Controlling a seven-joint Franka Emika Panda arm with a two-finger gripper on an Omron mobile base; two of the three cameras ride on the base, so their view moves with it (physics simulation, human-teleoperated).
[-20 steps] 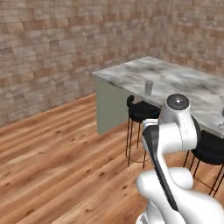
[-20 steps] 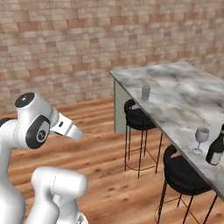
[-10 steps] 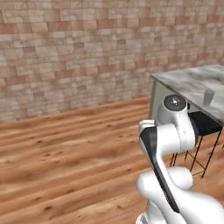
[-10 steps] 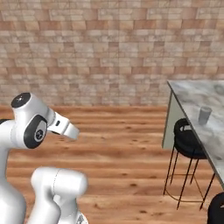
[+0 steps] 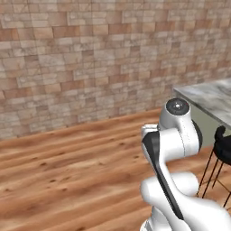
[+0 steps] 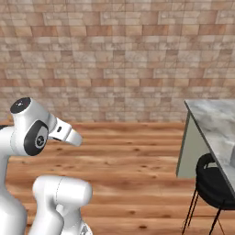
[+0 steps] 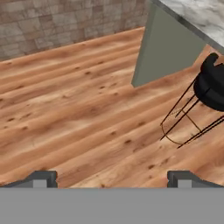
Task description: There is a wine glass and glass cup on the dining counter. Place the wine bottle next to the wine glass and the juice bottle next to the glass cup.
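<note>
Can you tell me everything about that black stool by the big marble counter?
The black stool has a round, padded-looking black seat on thin black legs that look like metal, joined low down by a slim ring for feet. It stands upright on the wooden floor, close to the plain grey-green end of the dining counter, with its seat partly under the marble top. Nothing sits on it and the robot is not touching it. In every view part of it runs off the picture's edge.

Dining counter [image 7: 175, 41] corner, black stool [image 7: 210, 85], wood floor [image 7: 78, 113].
</note>
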